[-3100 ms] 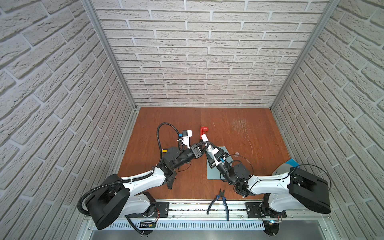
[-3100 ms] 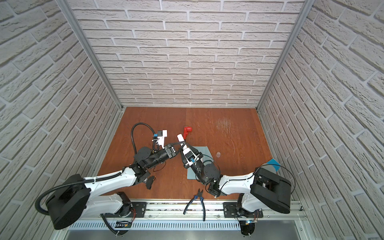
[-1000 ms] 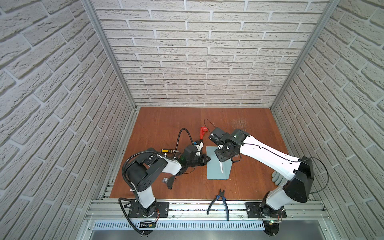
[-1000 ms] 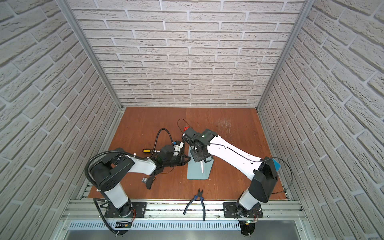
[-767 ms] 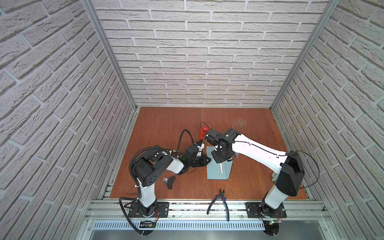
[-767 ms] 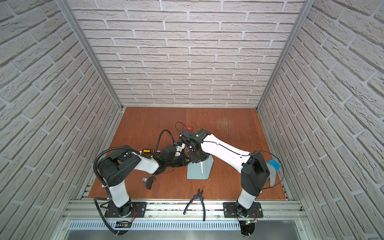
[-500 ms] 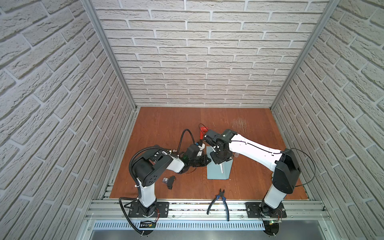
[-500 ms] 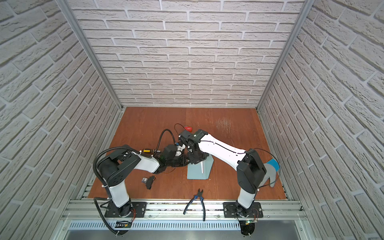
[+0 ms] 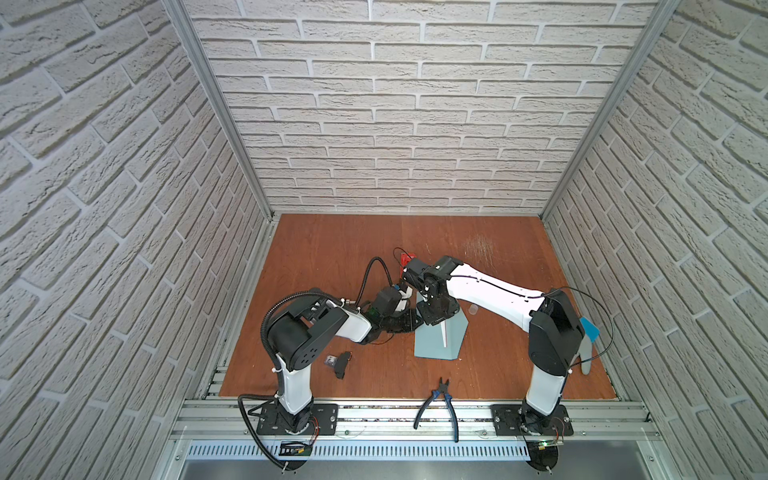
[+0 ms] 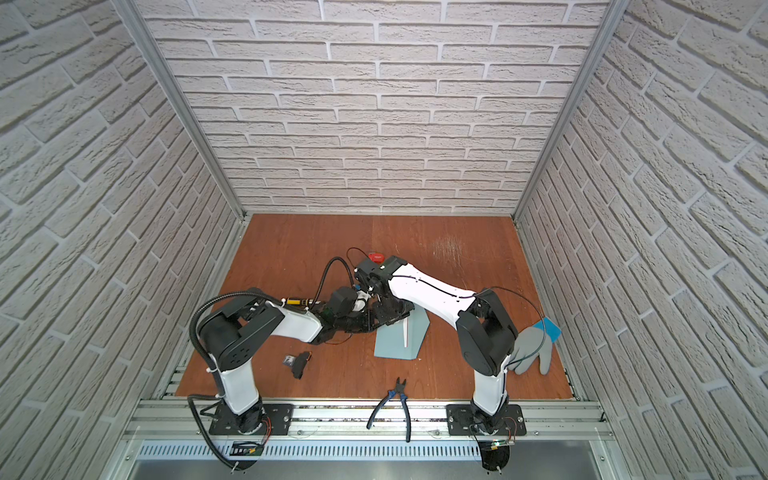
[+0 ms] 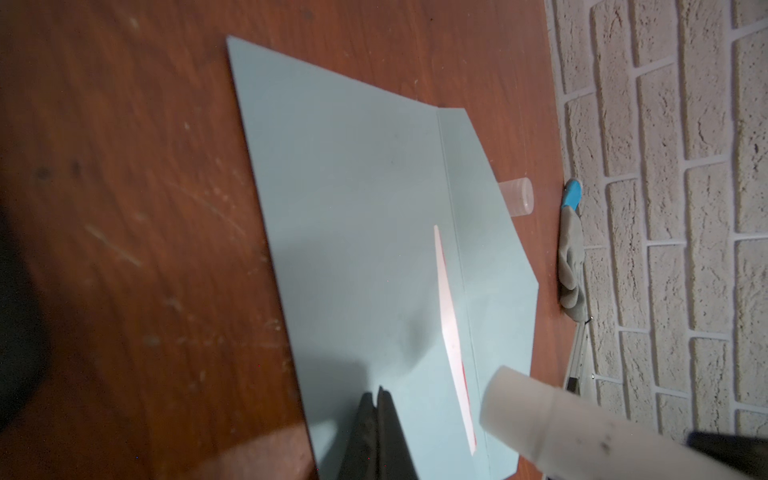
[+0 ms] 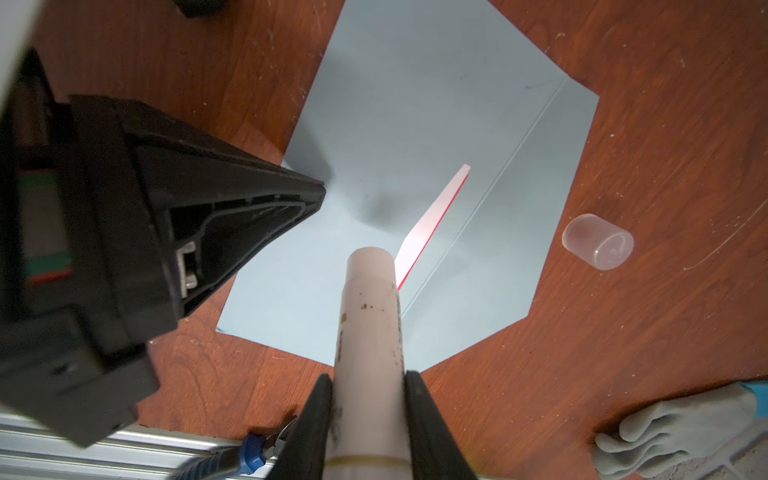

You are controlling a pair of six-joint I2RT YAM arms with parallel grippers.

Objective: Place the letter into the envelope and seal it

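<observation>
The red-edged white letter card [image 12: 436,208] lies mostly inside the open-flapped light blue paper envelope [image 12: 415,104] — sealing is not yet done: the right end effector [image 12: 368,380] grasps a white glue stick [image 12: 370,324] above it, and the left end effector [image 11: 376,395], clenched empty, seems to pin it.

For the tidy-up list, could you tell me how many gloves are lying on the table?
1: a grey glove with a blue cuff lies near the right edge of the table, beside the right arm. Another could be hidden under the arms.
</observation>
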